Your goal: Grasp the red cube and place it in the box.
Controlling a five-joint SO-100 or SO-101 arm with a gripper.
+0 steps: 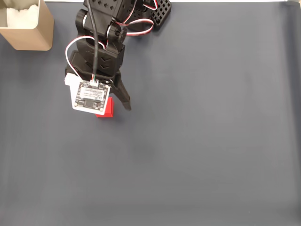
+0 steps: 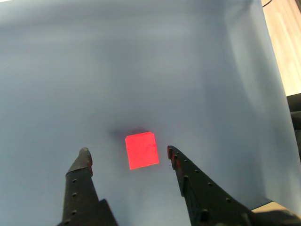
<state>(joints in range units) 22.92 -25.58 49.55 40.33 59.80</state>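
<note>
Straddling the red cube (image 2: pixel 141 150), the fingers (image 2: pixel 83 161) stand spread apart in the wrist view, one tip on either side of it with a clear gap to each face, so nothing is gripped yet. The cube rests flat on the dark surface (image 1: pixel 207 141); in the fixed view it peeks out from under the arm's white camera board (image 1: pixel 89 96). The box (image 1: pixel 27 26), white padding inside, sits well apart from the cube at that view's upper left corner. Judging by this, the approach is nearly done; settling lower around the cube, closing, lifting, carrying and releasing remain.

Red cube (image 2: pixel 141 150) flat on dark mat; tan box (image 1: pixel 26 23) upright, far corner, white padding inside
</note>
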